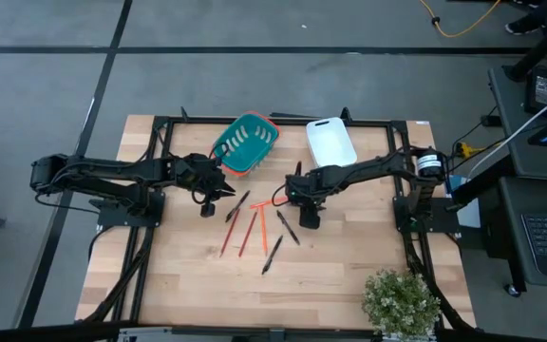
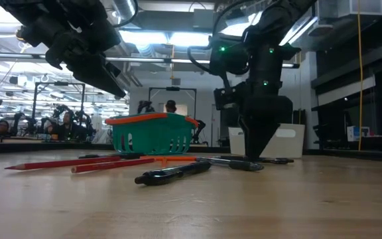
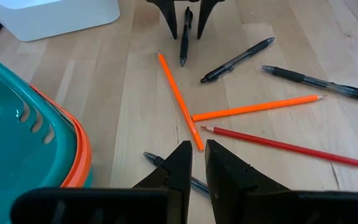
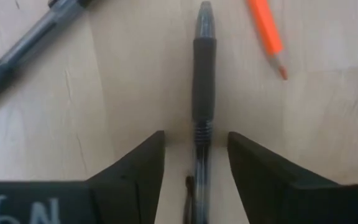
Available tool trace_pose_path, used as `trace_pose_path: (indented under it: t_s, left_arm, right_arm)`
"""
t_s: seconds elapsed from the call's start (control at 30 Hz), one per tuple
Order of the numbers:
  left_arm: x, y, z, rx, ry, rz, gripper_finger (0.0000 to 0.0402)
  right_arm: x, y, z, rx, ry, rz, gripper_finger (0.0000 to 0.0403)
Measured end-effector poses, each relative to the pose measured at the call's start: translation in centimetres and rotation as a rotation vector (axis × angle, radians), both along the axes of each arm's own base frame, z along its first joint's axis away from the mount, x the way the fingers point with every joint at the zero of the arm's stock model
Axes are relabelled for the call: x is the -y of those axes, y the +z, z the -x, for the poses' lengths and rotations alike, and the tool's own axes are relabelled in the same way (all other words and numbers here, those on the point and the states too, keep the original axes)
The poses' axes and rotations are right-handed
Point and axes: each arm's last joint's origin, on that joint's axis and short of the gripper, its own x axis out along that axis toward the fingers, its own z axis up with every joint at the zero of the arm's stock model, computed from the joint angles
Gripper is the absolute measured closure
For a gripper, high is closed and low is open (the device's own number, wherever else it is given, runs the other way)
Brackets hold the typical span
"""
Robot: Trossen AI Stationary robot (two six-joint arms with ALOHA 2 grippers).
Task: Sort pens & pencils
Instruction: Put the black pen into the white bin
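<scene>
Right hand (image 4: 193,180): its fingers stand apart, one on each side of a black pen (image 4: 203,93); they are spread and not yet closed on it. You see the pen lying flat on the surface (image 1: 349,275), running straight out between the fingers.
Left hand (image 3: 197,163): it hangs above the surface near the teal basket (image 1: 245,142). Its fingers are nearly together and hold nothing.
Pens: the other pens (image 3: 237,60) lie just beyond and beside the right hand, loosely spread.
Pencils: the orange and red pencils (image 3: 179,99) lie between the two hands, some crossing each other.
How the pen handles: I judge it light and stiff, with a smooth round barrel that can roll or slip.
Where to hold: you should close on the ribbed rubber grip or just behind it, near the middle, so it does not tip.
Risk: a closing off-centre may push the pen sideways.
</scene>
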Motion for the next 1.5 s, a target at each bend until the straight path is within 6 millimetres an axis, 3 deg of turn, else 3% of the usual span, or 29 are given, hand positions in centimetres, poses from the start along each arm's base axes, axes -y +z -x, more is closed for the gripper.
trace_pose_path:
  t_s: [0.4,0.73,1.1,1.5]
  left_arm:
    - [0.0,0.0,0.0,0.000,0.000,0.000,0.0360]
    - [0.0,0.0,0.0,0.000,0.000,0.001,0.0360]
    - [0.0,0.0,0.0,0.000,0.001,0.001,0.0360]
    - [0.0,0.0,0.0,-0.001,0.002,0.000,0.0360]
  right_arm:
    - [0.0,-1.2,-0.1,-0.041,-0.012,-0.005,0.0257]
    - [0.0,-1.3,-0.1,-0.038,-0.010,-0.005,0.0374]
    - [0.4,-1.1,0.0,-0.040,-0.072,-0.054,0.0375]
    - [0.3,2.6,1.0,0.038,-0.072,-0.059,0.0375]
